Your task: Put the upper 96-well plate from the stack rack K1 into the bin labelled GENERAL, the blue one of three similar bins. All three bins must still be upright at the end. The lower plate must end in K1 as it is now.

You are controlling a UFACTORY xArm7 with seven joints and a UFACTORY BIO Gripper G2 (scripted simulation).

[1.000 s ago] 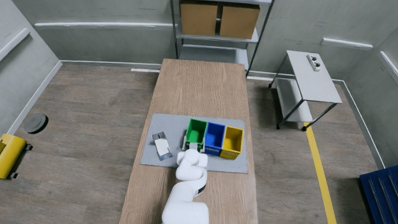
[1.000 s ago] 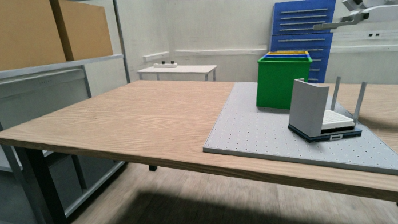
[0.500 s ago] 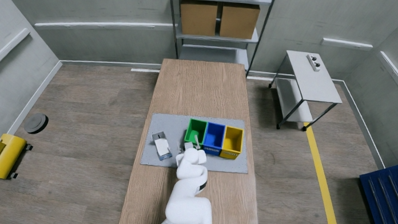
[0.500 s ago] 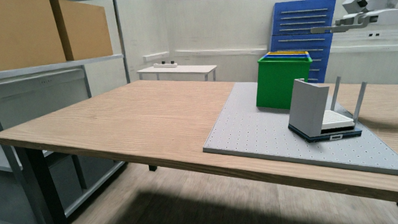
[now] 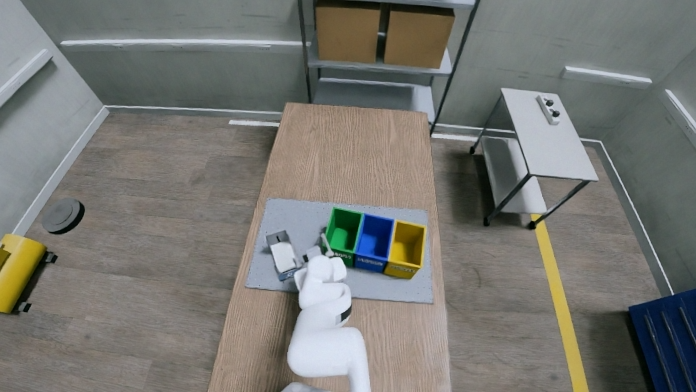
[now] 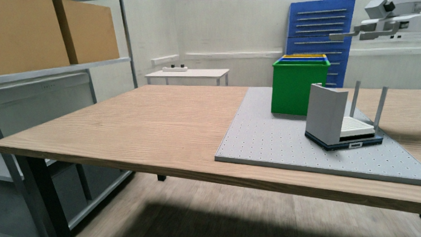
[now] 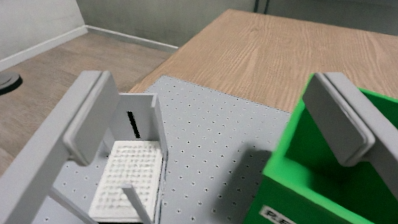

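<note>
Your gripper's fingers [image 5: 311, 248] [image 6: 351, 36] stand apart, nothing between them. Below them, off to one side, you have the white plate [image 5: 285, 256] [image 6: 357, 125] [image 7: 131, 175] in the rack [image 5: 276, 238] [image 6: 323, 118] [image 7: 142, 103] (one or stacked, you can't tell) – opposite, the upright green bin [image 5: 345, 258] [image 6: 294, 90] [image 7: 320, 200], then the blue [image 5: 371, 263] [image 6: 302, 60].

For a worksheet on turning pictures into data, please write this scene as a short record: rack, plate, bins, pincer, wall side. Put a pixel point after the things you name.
rack: grey stack rack [image 5: 276, 240] [image 6: 326, 116] [image 7: 159, 125], upright on the perforated board [image 5: 310, 215] [image 6: 260, 136] [image 7: 200, 135]
plate in rack: white 96-well plate [image 5: 285, 257] [image 6: 357, 125] [image 7: 131, 175], lying flat
bins: green bin [image 5: 345, 212] [image 6: 297, 90] [image 7: 300, 187], blue bin [image 5: 371, 264] [image 6: 303, 59], yellow bin [image 5: 401, 270] [image 6: 305, 55]; all upright in a row
pincer [image 5: 316, 246] [image 6: 348, 37] [image 7: 220, 120]: partly open, nothing between its fingers, above the board
wall side: shelf unit [image 5: 380, 67] [image 6: 124, 61] with cardboard boxes [image 5: 348, 32] [image 6: 92, 33]
</note>
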